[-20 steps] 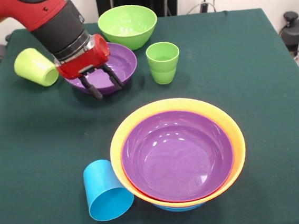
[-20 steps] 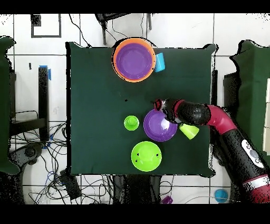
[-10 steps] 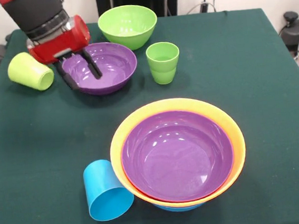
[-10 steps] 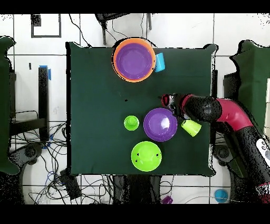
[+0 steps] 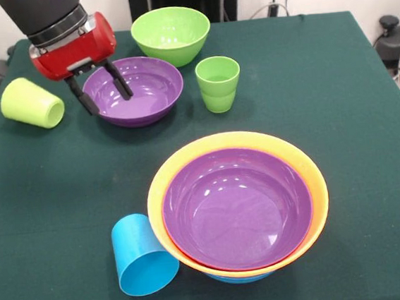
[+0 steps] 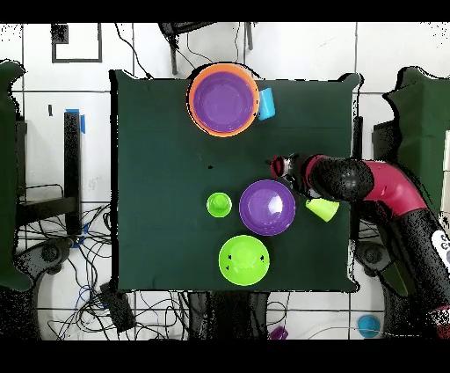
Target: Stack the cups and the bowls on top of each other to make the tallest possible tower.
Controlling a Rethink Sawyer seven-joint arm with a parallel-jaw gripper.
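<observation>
- One sky blue cup [image 5: 141, 258] lies on its side at the near edge of the table [image 5: 336, 94], mouth toward the camera, touching the left flank of the tower [image 5: 238, 204].
- Beside it, the tower sits near the near edge: a wide purple bowl [image 5: 237, 206] nests inside a big orange bowl [image 5: 312, 213], and a sliver of blue shows under the orange rim at the bottom. Nothing lies in the purple bowl.
- Farther back, right of the table's middle, a ridged green cup [image 5: 218, 83] stands upright, mouth up and empty.
- Left of that cup sits a second purple bowl [image 5: 141, 92], alone on the cloth and empty.
- Coming down from the top left, the arm ends in a red wrist block with the gripper [image 5: 98, 85] in the air on the near side of that bowl. Its two dark fingers are spread apart and grasp nothing: both hang nearer the camera than the bowl, not over its inside.
- At the left edge, a yellow-green cup [image 5: 31, 103] lies on its side, apart from the bowl and the gripper.
- Farthest back, near the far edge, a green bowl [image 5: 170, 34] sits upright and empty, just behind the second purple bowl.
- No writing can be read on any piece.
</observation>
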